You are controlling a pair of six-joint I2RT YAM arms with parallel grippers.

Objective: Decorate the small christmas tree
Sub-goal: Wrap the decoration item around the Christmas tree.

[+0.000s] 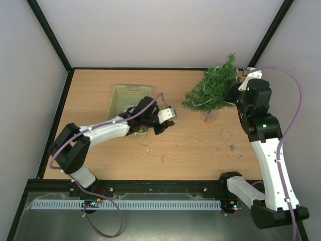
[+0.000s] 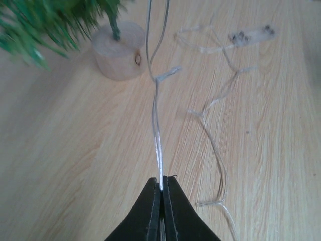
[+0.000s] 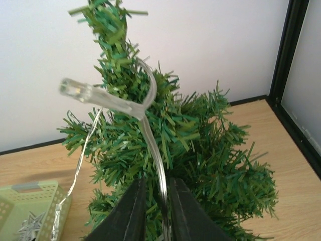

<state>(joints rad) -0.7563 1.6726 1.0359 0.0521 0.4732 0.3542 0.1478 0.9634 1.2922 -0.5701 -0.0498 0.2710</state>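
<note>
Nearest the lens, the left pincer [image 2: 161, 193] pinches the light string [image 2: 156, 115] tight. The right pincer [image 3: 156, 201], jaws narrow around the same string, drapes it over the small christmas tree [image 1: 213, 88] at upper right of the counter [image 1: 90, 95]. Next, probably: wind it lower around the branches.

Basket [image 3: 30, 201] contents are cut off, possibly silver stars.

Looks like a lab test cell, not anyone's home: bare wood table [image 1: 100, 165] boxed in by plain white walls [image 1: 150, 30] and a black frame [image 1: 50, 35], with two arms bolted along the front rail [image 1: 150, 187].
</note>
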